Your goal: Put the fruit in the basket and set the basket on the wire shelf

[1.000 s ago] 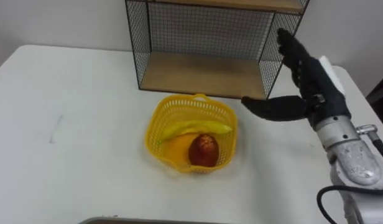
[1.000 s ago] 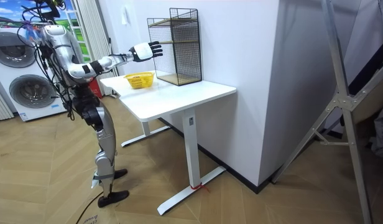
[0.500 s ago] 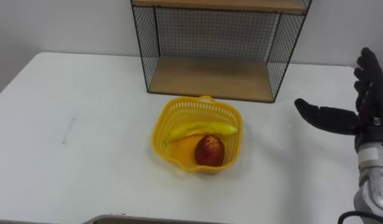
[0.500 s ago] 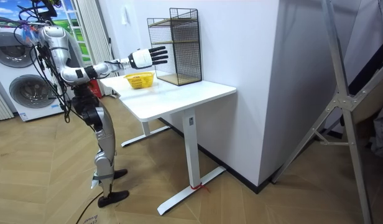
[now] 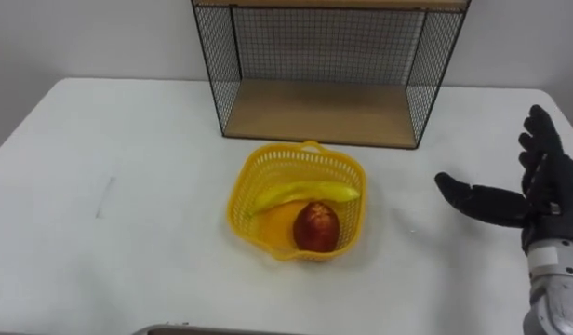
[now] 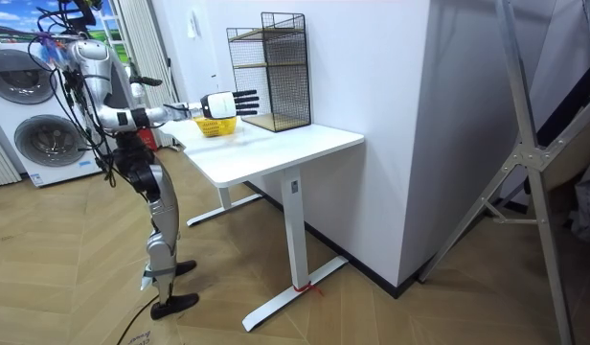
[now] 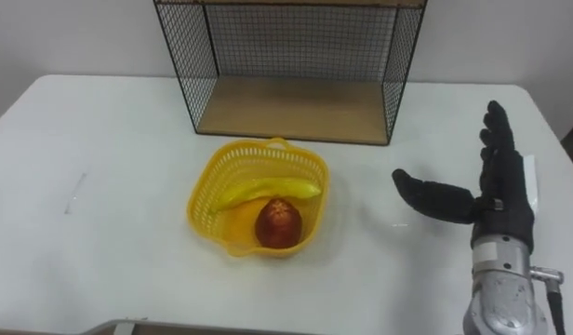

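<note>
**Loaded basket waits; right hand empty**

Left eye view: the yellow plastic lattice basket (image 5: 240, 205) sits on the white table (image 5: 128, 186), near the black wire shelf with wooden boards (image 5: 314, 112). It holds a yellow banana (image 5: 300, 194), long axis left to right, and a round red fruit (image 5: 316, 226).

Right eye view: the black right hand (image 7: 496, 200) hovers well apart, fingers spread. A one-sided rim grab could tip the basket.

Room view: the arm reaches over the table, and a lifted basket might catch the shelf's frame.

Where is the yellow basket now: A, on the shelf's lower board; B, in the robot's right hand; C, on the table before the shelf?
C: the basket stands on the table in front of the wire shelf, and the right hand is open, apart from it.
</note>
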Robot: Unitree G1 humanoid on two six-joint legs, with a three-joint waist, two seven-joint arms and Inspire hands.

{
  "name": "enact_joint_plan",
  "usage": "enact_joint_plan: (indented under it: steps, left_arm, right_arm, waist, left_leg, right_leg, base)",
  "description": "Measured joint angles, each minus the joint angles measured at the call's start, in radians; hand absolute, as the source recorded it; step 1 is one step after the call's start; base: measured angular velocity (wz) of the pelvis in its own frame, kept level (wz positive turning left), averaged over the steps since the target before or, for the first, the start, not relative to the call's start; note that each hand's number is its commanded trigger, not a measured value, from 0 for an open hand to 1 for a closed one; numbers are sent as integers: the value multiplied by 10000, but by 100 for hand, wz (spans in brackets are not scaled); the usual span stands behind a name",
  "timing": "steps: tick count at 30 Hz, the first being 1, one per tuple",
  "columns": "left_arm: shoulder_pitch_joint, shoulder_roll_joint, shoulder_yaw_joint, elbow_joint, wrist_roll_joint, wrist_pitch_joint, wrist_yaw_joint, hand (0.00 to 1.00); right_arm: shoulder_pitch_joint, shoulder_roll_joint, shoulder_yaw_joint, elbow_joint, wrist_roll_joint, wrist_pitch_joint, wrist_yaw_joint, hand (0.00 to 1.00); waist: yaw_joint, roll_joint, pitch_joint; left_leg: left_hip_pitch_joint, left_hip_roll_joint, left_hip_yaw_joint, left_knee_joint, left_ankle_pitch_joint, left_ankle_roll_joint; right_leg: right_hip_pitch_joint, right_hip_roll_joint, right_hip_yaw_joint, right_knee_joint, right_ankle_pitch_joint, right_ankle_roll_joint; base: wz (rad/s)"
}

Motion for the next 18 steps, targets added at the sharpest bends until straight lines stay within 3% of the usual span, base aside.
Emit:
enact_joint_plan:
  steps: [4, 10, 18]
  left_arm:
    - [-12, -8, -1188, -32, -507, -389, -1224, 0]
    - [-81, -12, -3277, 908, -2670, -482, -3690, 0]
    - [-98, -117, -4109, 1155, -5591, -493, -6389, 0]
  right_arm:
    - [108, 76, 251, 316, 136, -516, 351, 0]
    - [150, 394, 903, 1185, 1133, -541, 1281, 0]
    - [-285, 759, 1493, 1199, 1538, -577, 1880, 0]
  waist:
    - [-208, -55, 82]
    - [-298, -103, 127]
    - [-481, -126, 150]
  left_leg:
    - [37, 2, 18, -8, 0, 0]
    - [-42, 24, 125, 3, 1, -1]
    - [-217, 46, 170, 203, 2, 2]
  right_leg:
    - [72, 1, 7, 8, 0, 0]
    - [-59, 9, 93, 38, 9, -13]
    - [-278, 4, 94, 174, 9, -12]
  base:
    - [0]
    - [-6]
    - [0]
